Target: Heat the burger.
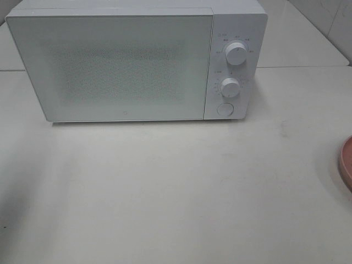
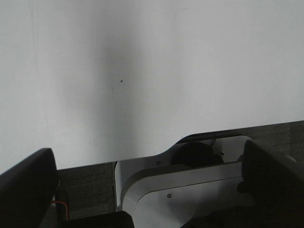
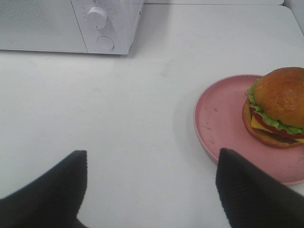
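Observation:
The burger [image 3: 276,107], a glossy brown bun with green lettuce and orange cheese, sits on a round pink plate [image 3: 223,123] in the right wrist view. My right gripper [image 3: 152,190] is open and empty, its dark fingers [image 3: 52,190] above the table, near the plate but apart from it. In the exterior high view only the plate's edge [image 1: 346,162] shows at the far right; the burger is out of that view. The white microwave [image 1: 135,60] stands at the back with its door shut. My left gripper [image 2: 152,190] is open and empty over the bare white table.
The microwave has two knobs [image 1: 235,53] and a round button [image 1: 225,109] on its right panel. It also shows in the right wrist view [image 3: 71,23]. A tiled wall lies at the back right. The white table [image 1: 165,187] stretches in front of the microwave.

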{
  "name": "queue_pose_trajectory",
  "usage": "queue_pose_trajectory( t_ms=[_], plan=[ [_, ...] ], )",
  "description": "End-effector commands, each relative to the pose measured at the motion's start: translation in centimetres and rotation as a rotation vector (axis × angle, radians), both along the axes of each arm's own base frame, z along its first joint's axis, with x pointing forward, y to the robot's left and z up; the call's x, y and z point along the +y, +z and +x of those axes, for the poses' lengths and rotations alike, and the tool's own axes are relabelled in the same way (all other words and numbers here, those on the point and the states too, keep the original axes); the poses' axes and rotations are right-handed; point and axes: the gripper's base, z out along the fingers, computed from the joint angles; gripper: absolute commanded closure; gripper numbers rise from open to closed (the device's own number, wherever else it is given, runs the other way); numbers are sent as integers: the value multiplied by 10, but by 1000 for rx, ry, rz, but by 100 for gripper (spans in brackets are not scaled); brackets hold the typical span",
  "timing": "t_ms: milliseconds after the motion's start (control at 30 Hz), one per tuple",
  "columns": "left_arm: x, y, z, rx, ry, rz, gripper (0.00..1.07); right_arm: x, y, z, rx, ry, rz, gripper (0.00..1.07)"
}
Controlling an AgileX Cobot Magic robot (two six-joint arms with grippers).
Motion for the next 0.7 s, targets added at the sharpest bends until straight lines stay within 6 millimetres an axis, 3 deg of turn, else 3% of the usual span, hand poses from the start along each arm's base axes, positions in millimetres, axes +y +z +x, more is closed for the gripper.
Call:
queue_pose_trajectory(
  t_ms=[33,433,567,700],
  plan=[
    [1,-8,-26,-38,20,1,8,-1,0,-4,-26,-3,6,33],
    [1,-28,-84,-291,49,48,8,-1,0,-4,-26,-3,6,33],
    [1,-20,-105,-418,51,56,8,-1,0,-4,-26,-3,6,33],
    [0,-16,-115,-485,52,59,8,-1,0,-4,-26,-3,6,33]
  ],
)
